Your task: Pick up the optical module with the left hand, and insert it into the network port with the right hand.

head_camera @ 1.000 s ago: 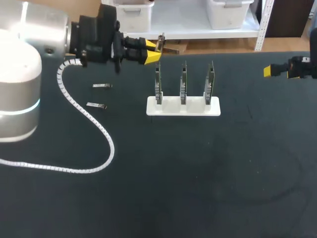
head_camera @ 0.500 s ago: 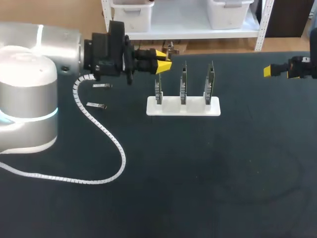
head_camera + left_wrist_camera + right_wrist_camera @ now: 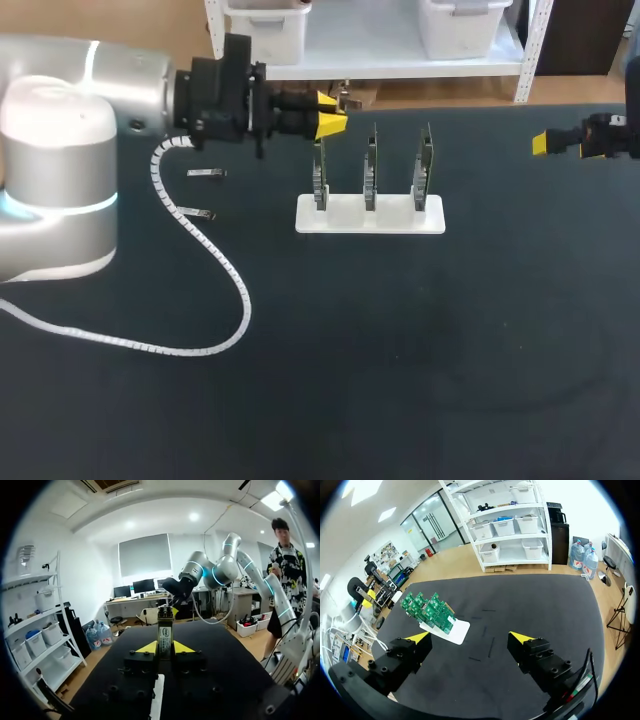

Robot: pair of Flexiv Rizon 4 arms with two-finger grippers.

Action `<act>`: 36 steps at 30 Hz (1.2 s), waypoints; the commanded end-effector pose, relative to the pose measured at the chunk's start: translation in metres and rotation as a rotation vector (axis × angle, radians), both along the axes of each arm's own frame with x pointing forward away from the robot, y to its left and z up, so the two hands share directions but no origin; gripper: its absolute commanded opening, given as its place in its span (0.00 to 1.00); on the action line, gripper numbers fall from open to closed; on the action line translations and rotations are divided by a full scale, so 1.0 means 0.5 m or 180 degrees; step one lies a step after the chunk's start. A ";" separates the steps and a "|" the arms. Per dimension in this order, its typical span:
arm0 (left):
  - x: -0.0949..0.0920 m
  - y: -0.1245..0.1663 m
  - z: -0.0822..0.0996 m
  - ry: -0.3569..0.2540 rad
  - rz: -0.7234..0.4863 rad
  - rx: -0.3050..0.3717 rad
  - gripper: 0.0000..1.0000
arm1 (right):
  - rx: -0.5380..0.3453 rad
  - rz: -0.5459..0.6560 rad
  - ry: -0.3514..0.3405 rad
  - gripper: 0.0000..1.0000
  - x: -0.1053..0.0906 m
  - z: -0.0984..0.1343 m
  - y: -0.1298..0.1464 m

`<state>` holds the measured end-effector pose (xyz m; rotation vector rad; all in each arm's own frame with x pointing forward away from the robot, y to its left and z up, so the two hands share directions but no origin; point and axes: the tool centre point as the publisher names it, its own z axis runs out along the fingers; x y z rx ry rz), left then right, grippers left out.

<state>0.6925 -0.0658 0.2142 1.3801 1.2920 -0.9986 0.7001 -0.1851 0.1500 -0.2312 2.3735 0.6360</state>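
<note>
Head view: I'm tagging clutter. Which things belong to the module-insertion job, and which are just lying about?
Job: optical module in left gripper; circuit boards on white stand; right gripper, open.
Lying about: farther metal part; nearer metal part, both on table.

One white rectangular plastic holder (image 3: 345, 215) bears three upright green circuit boards (image 3: 370, 165). Two small silvery metal optical modules (image 3: 206, 173) lie at the holder's nine o'clock. A third optical module (image 3: 165, 630) is at its eleven o'clock, pinched in the left gripper (image 3: 165, 649). With the right gripper (image 3: 470, 637), grippers number two.
</note>
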 end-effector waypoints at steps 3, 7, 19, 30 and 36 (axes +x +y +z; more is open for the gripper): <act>0.011 0.006 -0.020 0.0094 -0.0117 0.0059 0.00 | 0.0000 0.0000 0.0000 1.00 0.000 0.000 0.000; 0.014 0.016 -0.022 0.0090 -0.0017 0.0061 0.00 | 0.0000 0.0000 0.0000 1.00 0.000 0.000 0.000; 0.025 0.014 -0.043 0.0106 0.0022 -0.0014 0.00 | 0.0000 0.0000 0.0000 1.00 0.000 0.000 0.000; 0.043 0.011 -0.048 0.0119 -0.0003 0.0002 0.00 | 0.0000 0.0000 0.0000 1.00 0.000 0.000 0.000; 0.051 0.016 -0.049 0.0123 -0.0009 0.0008 0.00 | 0.0000 0.0000 0.0000 1.00 0.000 0.000 0.000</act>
